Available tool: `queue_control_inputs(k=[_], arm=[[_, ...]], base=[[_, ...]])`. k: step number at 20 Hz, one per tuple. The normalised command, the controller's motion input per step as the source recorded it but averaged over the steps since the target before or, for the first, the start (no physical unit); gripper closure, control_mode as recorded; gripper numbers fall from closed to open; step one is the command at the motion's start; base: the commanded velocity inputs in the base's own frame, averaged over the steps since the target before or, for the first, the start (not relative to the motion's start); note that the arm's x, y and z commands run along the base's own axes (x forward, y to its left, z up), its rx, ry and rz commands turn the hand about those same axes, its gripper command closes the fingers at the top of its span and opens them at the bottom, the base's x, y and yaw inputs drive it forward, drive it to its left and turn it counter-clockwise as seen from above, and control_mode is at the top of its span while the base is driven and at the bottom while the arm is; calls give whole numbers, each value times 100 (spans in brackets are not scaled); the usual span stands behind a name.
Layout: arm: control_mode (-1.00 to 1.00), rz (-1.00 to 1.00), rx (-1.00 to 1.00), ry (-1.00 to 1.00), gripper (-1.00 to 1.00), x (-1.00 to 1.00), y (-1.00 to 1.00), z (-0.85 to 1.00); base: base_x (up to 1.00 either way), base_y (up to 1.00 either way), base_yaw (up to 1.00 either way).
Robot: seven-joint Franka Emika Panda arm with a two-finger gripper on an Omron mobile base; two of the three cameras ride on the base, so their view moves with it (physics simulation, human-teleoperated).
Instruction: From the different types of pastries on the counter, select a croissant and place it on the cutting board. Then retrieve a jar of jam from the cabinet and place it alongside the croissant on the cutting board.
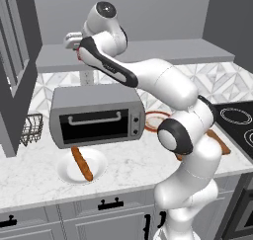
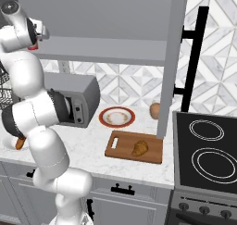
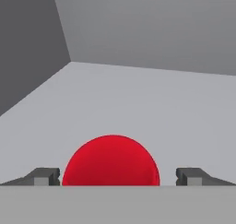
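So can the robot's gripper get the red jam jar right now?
Probably yes. The jar of jam sits on the cabinet's ledge between the open gripper's two fingertips, with nothing in between.

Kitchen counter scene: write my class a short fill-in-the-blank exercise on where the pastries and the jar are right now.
1. The croissant lies on the ____ board.
2. The baguette lies on a white ____ in front of the toaster oven.
3. In the hand view, the jar of jam shows a lid coloured ____.
4. That jar sits ____ the two fingers, which stand apart.

Missing words: cutting; plate; red; between
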Motion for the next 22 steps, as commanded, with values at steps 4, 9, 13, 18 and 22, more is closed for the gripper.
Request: queue_control_inputs(k=[4, 9, 13, 18, 22], arm=[[-100, 0, 0, 0, 100, 2, 22, -1], [-100, 0, 0, 0, 100, 0, 0, 0], [-100, 0, 4, -3, 100, -19, 0, 10], [-100, 0, 6, -7, 100, -67, -25, 26], [-100, 0, 5, -7, 100, -81, -46, 20]], base=[[0, 0, 0], [0, 0, 0], [0, 0, 0], [0, 0, 0], [0, 0, 0]])
